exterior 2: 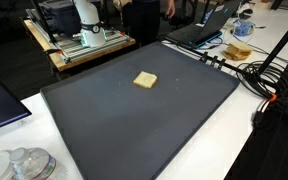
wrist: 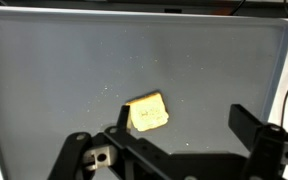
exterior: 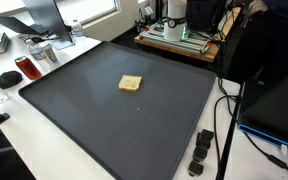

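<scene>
Toast (wrist: 149, 113) is lying flat at the centre of the wrist view, just above the gap between the jaws. The gripper (wrist: 159, 138) is hanging over it, facing down at the mat (wrist: 44, 70), jaws standing wide apart and holding nothing. The mat is spreading around the toast, its edges lying well away.

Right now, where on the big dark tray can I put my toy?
Nearly all the big dark grey tray is bare, from the small yellow square piece out to every rim. Crowded off the tray, by the tangled black cables.
</scene>
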`<state>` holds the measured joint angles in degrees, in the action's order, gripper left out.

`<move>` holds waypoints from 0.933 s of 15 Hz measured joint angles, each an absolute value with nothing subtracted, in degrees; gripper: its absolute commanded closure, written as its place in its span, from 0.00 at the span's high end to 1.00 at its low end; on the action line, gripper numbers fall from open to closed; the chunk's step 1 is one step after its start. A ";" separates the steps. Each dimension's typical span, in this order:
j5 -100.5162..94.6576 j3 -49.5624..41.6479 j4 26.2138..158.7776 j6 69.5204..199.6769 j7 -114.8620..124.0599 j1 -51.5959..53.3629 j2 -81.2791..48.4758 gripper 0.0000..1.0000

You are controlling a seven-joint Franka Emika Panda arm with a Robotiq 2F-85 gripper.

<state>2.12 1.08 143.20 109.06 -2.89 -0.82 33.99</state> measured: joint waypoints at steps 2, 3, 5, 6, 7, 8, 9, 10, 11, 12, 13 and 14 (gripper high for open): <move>4.27 1.08 143.18 109.07 -5.82 2.02 34.40 1.00; 5.89 1.14 143.17 109.07 -7.12 3.95 34.87 1.00; 9.42 1.38 143.16 109.07 -9.35 7.70 36.09 1.00; 11.27 1.50 143.15 109.07 -10.38 9.54 36.84 1.00; 12.99 1.61 143.14 109.07 -11.50 11.33 37.65 1.00; 14.51 1.76 143.15 109.07 -12.71 12.98 38.49 1.00; 16.07 1.86 143.16 109.07 -13.99 14.57 39.29 1.00; 17.62 1.92 143.20 109.07 -15.26 16.06 40.05 1.00; 19.04 1.95 143.29 109.07 -16.43 17.39 40.74 1.00; 20.32 1.96 143.48 109.07 -17.49 18.45 41.36 1.00; 21.45 1.96 143.78 109.07 -18.41 19.26 41.92 1.00; 22.49 1.94 144.13 109.07 -19.22 19.74 42.41 0.98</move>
<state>22.49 1.94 144.13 109.07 -19.22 19.74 42.41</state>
